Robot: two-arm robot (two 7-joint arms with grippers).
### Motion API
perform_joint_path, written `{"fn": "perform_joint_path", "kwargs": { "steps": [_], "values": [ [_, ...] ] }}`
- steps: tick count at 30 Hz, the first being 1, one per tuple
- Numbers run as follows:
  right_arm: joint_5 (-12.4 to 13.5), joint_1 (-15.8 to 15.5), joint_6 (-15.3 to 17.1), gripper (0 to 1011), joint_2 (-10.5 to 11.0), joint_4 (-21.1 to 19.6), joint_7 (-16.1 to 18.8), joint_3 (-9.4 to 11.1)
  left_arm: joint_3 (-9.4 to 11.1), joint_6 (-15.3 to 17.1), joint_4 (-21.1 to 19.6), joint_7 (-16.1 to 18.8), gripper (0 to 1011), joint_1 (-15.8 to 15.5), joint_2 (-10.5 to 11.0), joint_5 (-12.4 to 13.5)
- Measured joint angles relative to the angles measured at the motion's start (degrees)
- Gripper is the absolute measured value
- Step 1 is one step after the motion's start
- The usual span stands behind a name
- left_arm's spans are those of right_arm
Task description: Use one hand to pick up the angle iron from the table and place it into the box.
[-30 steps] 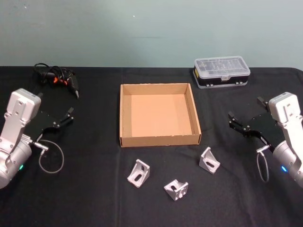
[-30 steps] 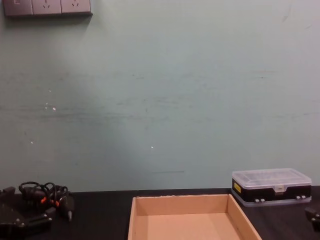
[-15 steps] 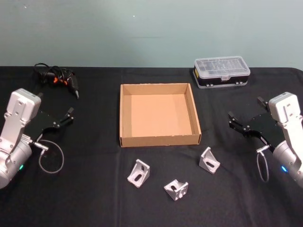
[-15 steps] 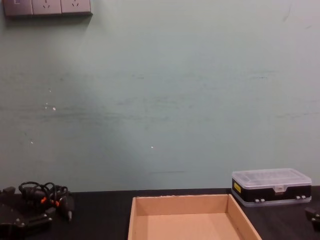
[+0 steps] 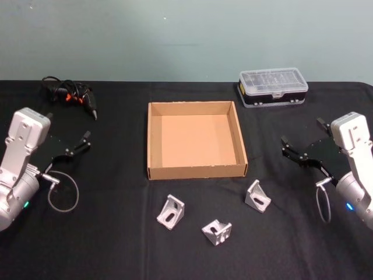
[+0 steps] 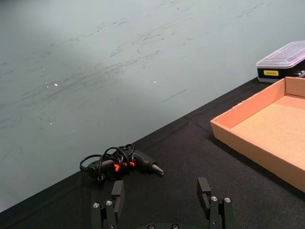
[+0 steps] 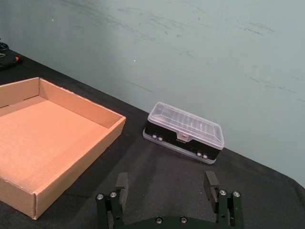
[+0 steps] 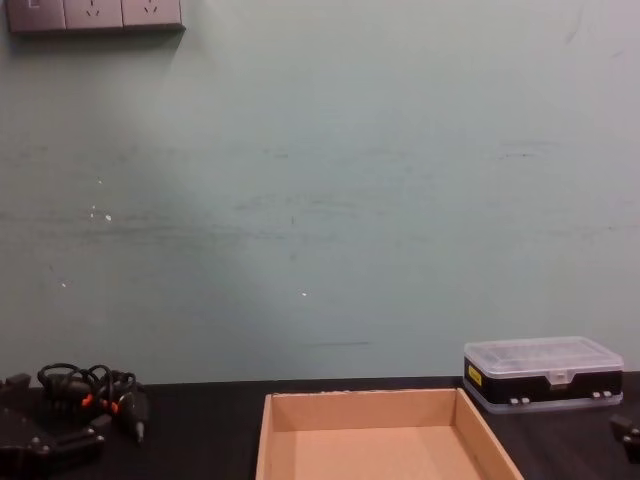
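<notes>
Matte black table (image 5: 116,245) under a pale green wall, with three angle irons (image 5: 170,213) (image 5: 217,233) (image 5: 257,196) lying apart just in front of the cardboard box (image 5: 197,172). Left gripper (image 6: 161,191) and right gripper (image 7: 166,183) out at either side, well clear of the irons, fingers spread wide on nothing.

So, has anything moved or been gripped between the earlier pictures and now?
Nothing has visibly changed. The left gripper and the right gripper stay open and empty at the two sides of the table. The three angle irons still lie in front of the box, which is empty.
</notes>
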Motion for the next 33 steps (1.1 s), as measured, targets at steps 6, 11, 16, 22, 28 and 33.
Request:
{"fn": "perform_joint_path", "kwargs": {
  "steps": [6, 11, 16, 22, 28, 33],
  "values": [
    [0.00, 0.00, 0.00, 1009, 0.00, 0.00, 0.00, 0.00, 0.00, 0.00, 0.00, 0.00, 1000, 0.00, 0.00, 0.00],
    [0.00, 0.00, 0.00, 1009, 0.00, 0.00, 0.00, 0.00, 0.00, 0.00, 0.00, 0.00, 1000, 0.00, 0.00, 0.00],
    [0.13, -0.47, -0.14, 1009, 0.07, -0.90, 0.22, 0.41, 0.00, 0.00, 0.00, 0.00, 1000, 0.00, 0.00, 0.00],
    [2.78, -4.65, -0.30, 1008, 1.91, -7.09, 1.89, 3.27, 0.00, 0.00, 0.00, 0.00, 1000, 0.00, 0.00, 0.00],
    [6.44, -10.28, 1.93, 1009, 4.87, -14.49, 3.96, 6.23, 0.00, 0.00, 0.00, 0.00, 1000, 0.00, 0.00, 0.00],
    [9.42, -14.97, 6.29, 1009, 7.97, -21.16, 6.52, 8.08, 0.00, 0.00, 0.00, 0.00, 1000, 0.00, 0.00, 0.00]
  ]
}}
